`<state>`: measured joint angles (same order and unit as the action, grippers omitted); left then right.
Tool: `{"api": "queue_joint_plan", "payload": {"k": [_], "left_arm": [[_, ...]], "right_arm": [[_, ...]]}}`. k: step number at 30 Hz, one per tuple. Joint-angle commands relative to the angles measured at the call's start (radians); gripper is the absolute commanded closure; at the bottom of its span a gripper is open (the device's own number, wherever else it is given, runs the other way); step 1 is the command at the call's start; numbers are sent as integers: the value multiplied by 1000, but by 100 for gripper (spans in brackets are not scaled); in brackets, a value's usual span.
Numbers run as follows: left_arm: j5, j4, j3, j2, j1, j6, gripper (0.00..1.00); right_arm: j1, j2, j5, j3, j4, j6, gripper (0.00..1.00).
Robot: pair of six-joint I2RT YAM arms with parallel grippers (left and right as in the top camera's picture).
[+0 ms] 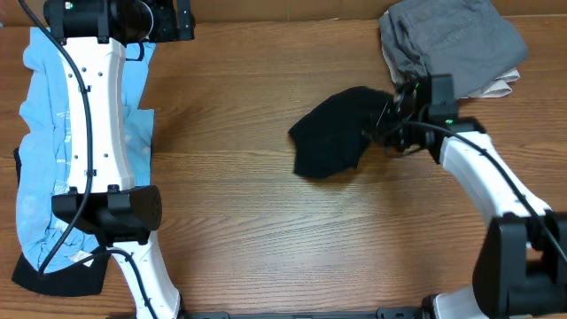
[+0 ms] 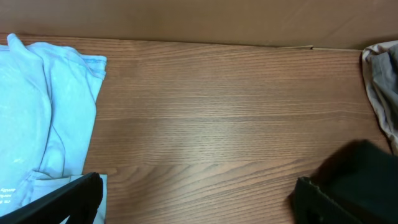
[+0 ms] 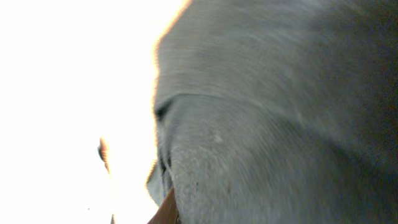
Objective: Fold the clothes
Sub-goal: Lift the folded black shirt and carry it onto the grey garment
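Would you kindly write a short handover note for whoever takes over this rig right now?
Left gripper: open and empty, over bare table beside the light blue tee.
Right gripper: shut on the right edge of the black T-shirt, which hangs bunched over mid-table.
Grey garment: crumpled at the far right corner, on top of a beige garment.
Done: nothing looks folded yet.
Left: spread and fold the black T-shirt, then the others.

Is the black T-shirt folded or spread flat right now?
Neither; it is crumpled. The black T-shirt hangs bunched up, its edge pinched by the right gripper.
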<state>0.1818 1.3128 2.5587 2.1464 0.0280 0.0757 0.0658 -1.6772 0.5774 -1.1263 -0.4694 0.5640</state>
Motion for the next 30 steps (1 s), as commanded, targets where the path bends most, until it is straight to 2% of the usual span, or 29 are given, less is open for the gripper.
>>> {"api": "queue_joint_plan", "payload": {"k": [1,8,12,22,26,30], "left_arm": [[-9,0,0,8,-2,14,0],[-9,0,0,8,-2,14,0],[-9,-3,0,8,-2,14,0],[-9,-8,0,8,-2,15,0],[-9,-8,0,8,-2,18,0],[-9,-13,0,8,-2,18,0]], "right_arm": [[-7,76,34,-108,6,-13,96],[-60,77,29,-257,16,-13,96],[-134,77,22,-324,84,13,96],[-342,12,129,-336,481,79,96],[-403,-97,200,-342,691,182,96],[-449,-233,255,-414,743,253,96]]}}
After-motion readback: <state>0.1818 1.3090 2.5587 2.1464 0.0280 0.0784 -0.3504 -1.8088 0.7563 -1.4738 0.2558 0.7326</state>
